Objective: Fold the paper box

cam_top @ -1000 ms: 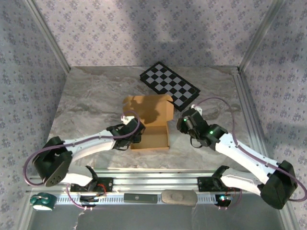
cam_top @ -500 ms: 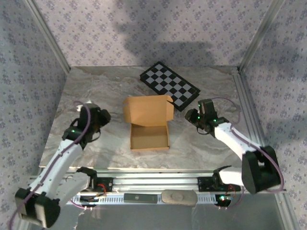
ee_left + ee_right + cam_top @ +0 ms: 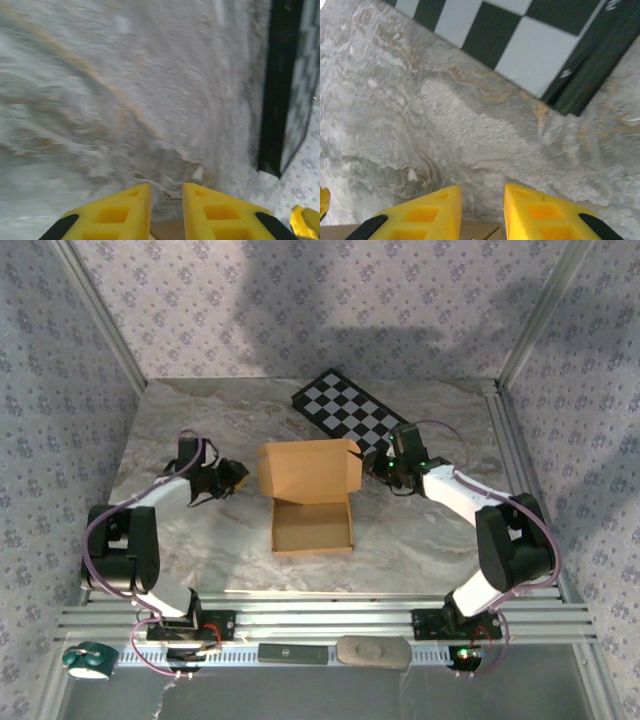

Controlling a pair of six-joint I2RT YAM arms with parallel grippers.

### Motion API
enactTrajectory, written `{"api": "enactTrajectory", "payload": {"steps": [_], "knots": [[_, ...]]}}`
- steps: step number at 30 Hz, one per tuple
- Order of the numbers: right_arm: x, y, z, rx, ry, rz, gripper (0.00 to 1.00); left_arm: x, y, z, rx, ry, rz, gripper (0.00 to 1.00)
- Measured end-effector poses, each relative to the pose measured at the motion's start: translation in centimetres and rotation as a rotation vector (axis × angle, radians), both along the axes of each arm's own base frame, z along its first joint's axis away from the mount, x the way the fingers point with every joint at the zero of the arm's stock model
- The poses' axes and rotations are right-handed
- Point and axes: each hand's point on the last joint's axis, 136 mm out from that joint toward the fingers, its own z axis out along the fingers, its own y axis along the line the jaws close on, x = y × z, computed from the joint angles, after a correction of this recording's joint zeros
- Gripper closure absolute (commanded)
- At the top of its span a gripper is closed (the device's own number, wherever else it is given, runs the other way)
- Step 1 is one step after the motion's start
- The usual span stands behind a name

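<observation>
The tan paper box [image 3: 311, 525] sits mid-table as an open shallow tray, its lid panel [image 3: 306, 469] standing up at the back. My left gripper [image 3: 238, 475] hovers just off the lid's left edge. In the left wrist view its yellow fingers [image 3: 120, 212] stand a narrow gap apart over marble, and a strip of cardboard [image 3: 170, 231] shows low between them. My right gripper [image 3: 385, 468] is beside the lid's right edge, a little apart from it. Its fingers [image 3: 427, 212] are also slightly parted, with a cardboard edge [image 3: 480, 231] below them. Neither gripper [image 3: 166, 187] [image 3: 482, 189] holds anything.
A black-and-white checkered board [image 3: 352, 420] lies at the back right, close behind my right gripper; it also shows in the right wrist view [image 3: 510, 35]. Metal rails [image 3: 320, 620] run along the near edge and patterned walls [image 3: 60, 440] enclose the marble table [image 3: 200, 540].
Both grippers left the tray's sides and now sit farther back at the two ends of the upright lid. The box has not moved.
</observation>
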Motion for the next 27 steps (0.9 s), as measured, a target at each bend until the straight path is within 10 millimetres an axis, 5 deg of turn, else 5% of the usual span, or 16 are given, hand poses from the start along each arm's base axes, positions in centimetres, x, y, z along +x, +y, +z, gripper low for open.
{"api": "enactTrajectory", "payload": {"steps": [7,12,16,20,24,27], "knots": [[-1.4,1.3,0.6,-0.022,-0.005,0.034,0.71,-1.0,-2.8,4.3,-0.035,-0.114,-0.066,0.8],[-1.9,2.1,1.4,-0.027,-0.027,0.046,0.74,-1.9,-3.3,4.0,-0.038,-0.104,-0.07,0.8],[-2.7,2.9,1.3,-0.046,-0.029,0.057,0.76,-3.1,-3.0,2.2,-0.024,-0.057,-0.021,0.8],[-3.7,3.0,1.4,-0.049,-0.028,0.043,0.76,-4.6,-1.8,1.1,-0.029,-0.024,0.079,0.7],[-4.4,2.2,1.1,-0.033,-0.01,0.0,0.69,-5.0,-0.6,2.7,-0.043,-0.064,0.173,0.55],[-4.2,2.0,1.0,0.002,0.006,-0.028,0.69,-4.7,-0.1,4.5,-0.055,-0.098,0.201,0.53]]}}
